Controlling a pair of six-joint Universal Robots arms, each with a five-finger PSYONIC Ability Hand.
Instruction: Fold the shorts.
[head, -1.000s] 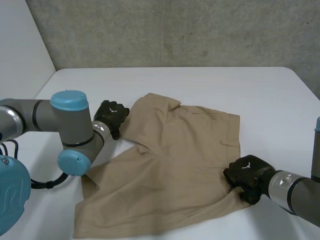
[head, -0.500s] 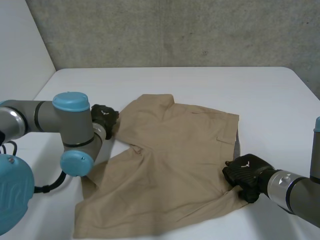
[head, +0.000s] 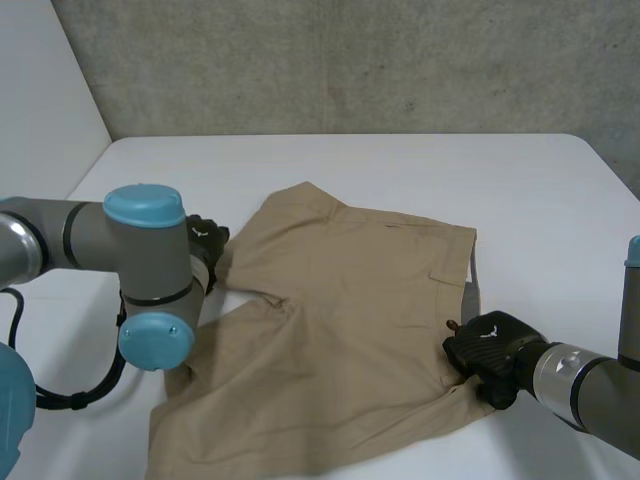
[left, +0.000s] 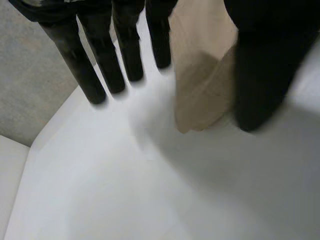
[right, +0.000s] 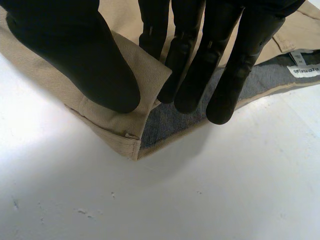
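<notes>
We see the tan shorts (head: 340, 320) lying spread on the white table (head: 400, 170). From above, the left hand (head: 207, 240) sits at their left edge. Its wrist camera shows more: a flap of cloth is pinched between the thumb (left: 265, 75) and straight fingers (left: 159, 35). The right hand (head: 485, 345) is at the near right corner. Up close, it squeezes the top layer, and a white label (right: 305, 70) shows on the grey inside.
</notes>
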